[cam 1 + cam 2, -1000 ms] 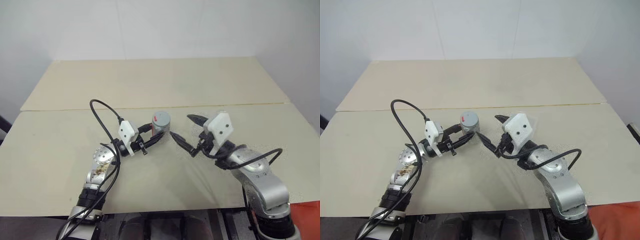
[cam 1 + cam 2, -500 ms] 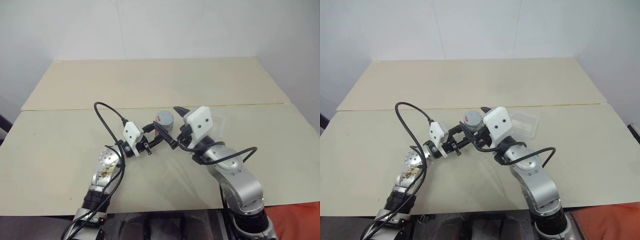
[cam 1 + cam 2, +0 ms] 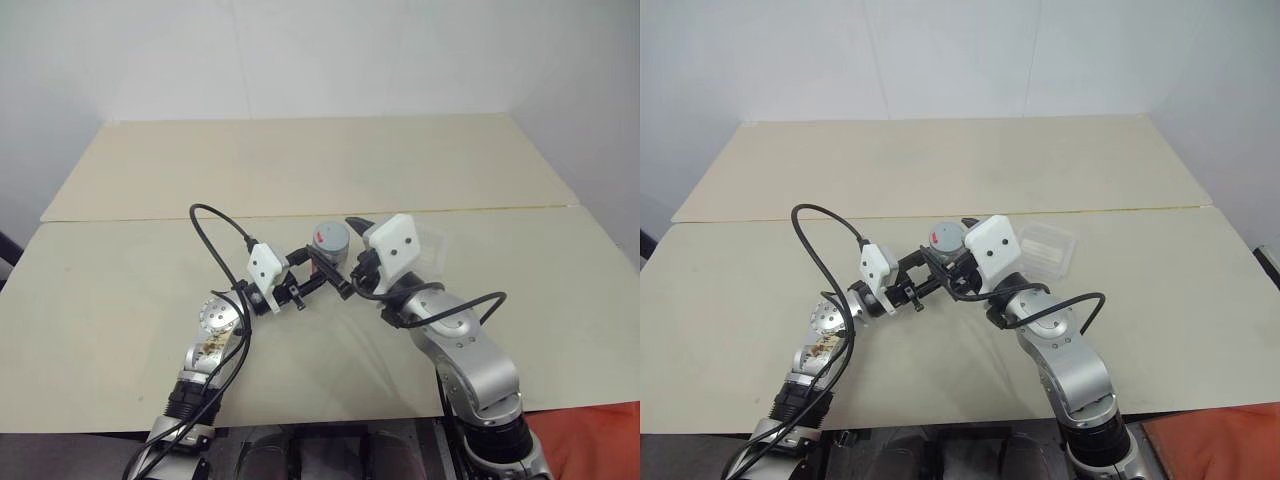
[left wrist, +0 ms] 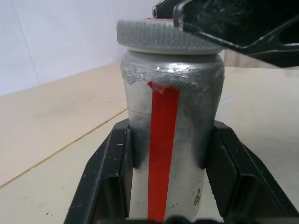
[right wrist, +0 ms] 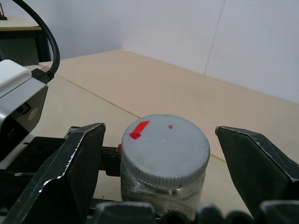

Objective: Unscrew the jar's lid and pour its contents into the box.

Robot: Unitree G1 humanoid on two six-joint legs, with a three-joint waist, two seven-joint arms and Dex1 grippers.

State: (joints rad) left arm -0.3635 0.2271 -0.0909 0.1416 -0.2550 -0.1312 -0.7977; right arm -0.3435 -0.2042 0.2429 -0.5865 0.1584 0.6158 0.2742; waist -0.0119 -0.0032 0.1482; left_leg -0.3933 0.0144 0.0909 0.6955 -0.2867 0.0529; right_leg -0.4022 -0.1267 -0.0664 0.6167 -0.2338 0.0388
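Observation:
The silvery jar [image 4: 164,140] with a red stripe stands upright just above the table, and my left gripper [image 3: 322,266] is shut on its body, one finger [image 4: 108,179] on each side. Its grey lid [image 5: 164,145] with a small red mark is on top. My right gripper [image 5: 164,154] is open and straddles the lid, with a gap between each finger [image 5: 70,161] and the rim. Neither right finger [image 4: 236,23] hangs over the lid's edge. The clear box [image 3: 1049,247] lies on the table just right of my right gripper.
The beige table [image 3: 150,300] is made of two boards joined by a seam [image 3: 200,216] behind the jar. A black cable [image 3: 212,218] loops up from my left wrist. Open tabletop stretches to the left, the right and the back, up to a white wall.
My right gripper has swung left from beside the jar to stand over it, its open fingers now on either side of the lid. The left gripper keeps holding the jar in place.

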